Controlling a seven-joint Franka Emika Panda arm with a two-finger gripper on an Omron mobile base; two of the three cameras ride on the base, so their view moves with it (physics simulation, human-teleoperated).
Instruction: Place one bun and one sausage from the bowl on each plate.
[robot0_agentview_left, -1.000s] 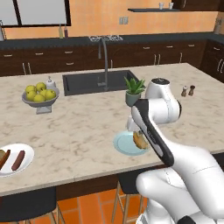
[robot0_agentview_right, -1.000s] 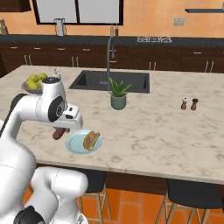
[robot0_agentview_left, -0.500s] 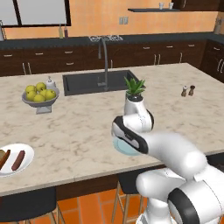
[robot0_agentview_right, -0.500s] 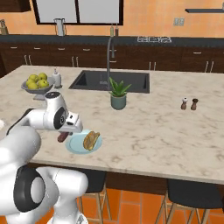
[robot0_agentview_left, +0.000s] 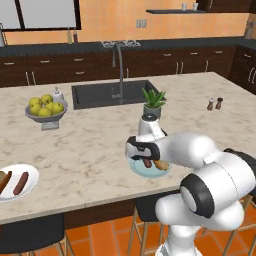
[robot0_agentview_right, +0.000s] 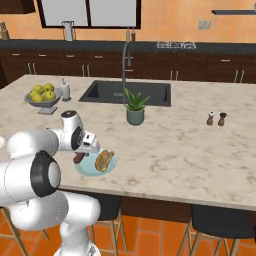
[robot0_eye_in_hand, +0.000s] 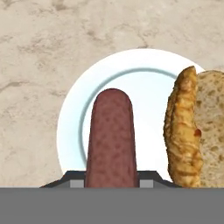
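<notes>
No readable text, labels, brands, numbers or signs anywhere I can see. Nothing legible on any surface in either base view or the hand view.
</notes>
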